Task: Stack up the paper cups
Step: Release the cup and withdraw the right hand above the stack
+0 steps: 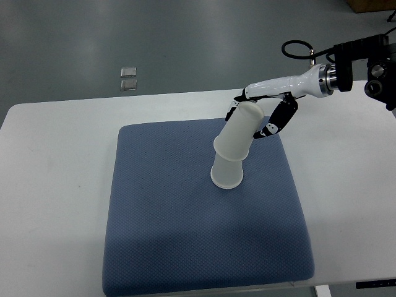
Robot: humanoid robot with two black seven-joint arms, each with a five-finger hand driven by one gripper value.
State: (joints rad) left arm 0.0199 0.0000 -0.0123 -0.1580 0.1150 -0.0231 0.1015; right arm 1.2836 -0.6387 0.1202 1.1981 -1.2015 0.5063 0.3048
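Cups: two white paper ones on the blue pad [185,247], a bit right of its centre. Lower cup [226,173] stands mouth-down on the pad. Upper cup [240,133] is also inverted, its rim over the lower cup's base, tilted so its closed end leans up and to the right; not seated square. Right robot hand [263,114] comes in from the picture's right edge on a white forearm, fingers curled around the upper cup's closed end, holding it; thumb on the near right face, black-jointed fingers on the far face. Pad lies on the white bench [49,161], roughly centred, edges skewed slightly to the bench edge. Two small square bits [129,77] sit on the grey floor beyond the bench's far edge. Left arm not showing.
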